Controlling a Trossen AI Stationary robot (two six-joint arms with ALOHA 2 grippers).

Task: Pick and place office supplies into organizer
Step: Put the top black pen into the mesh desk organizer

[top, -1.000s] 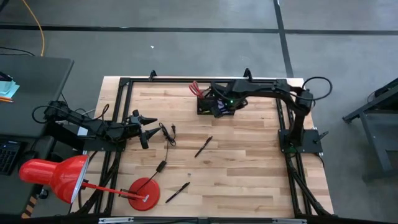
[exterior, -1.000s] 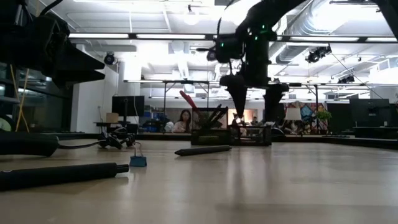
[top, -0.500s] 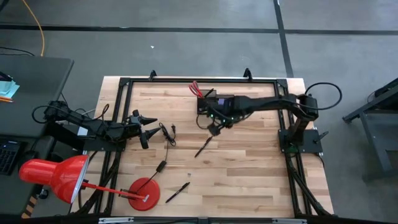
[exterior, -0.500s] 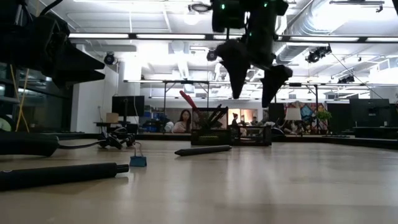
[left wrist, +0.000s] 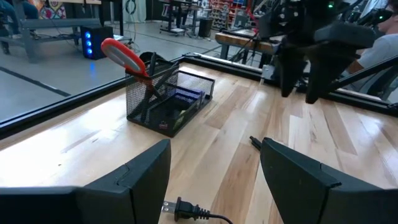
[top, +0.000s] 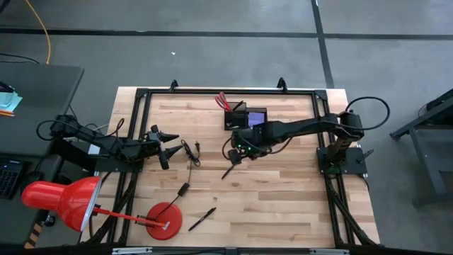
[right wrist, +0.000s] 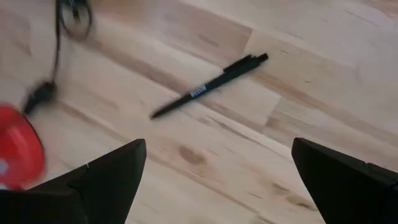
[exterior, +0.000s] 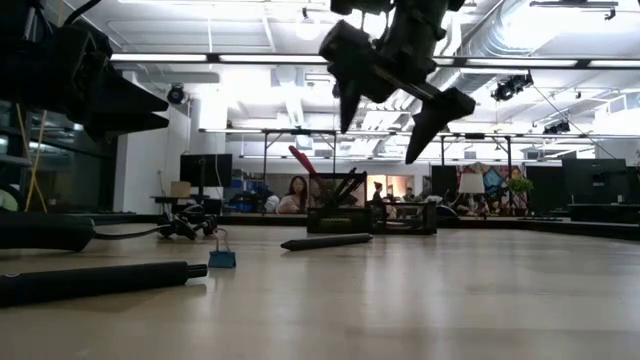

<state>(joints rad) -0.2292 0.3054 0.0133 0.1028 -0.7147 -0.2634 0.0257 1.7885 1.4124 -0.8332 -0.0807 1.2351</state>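
I hold my right gripper [top: 234,152] wide open and empty above a black pen [top: 231,168]. My left gripper [top: 168,145] waits open, empty too.

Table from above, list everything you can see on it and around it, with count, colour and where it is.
Organizer: one, black, far edge of the table.
Scissors: one, red-handled, standing in the organizer.
Sticky-note pad: one, purple, in the organizer's tray.
Pens: two, black, one mid-table, the other near the front edge.
Cable: one, black, left of centre.
Desk lamp: one, red, front left corner.
Left gripper: open, at the left edge.
Right gripper: open, above the mid-table pen.
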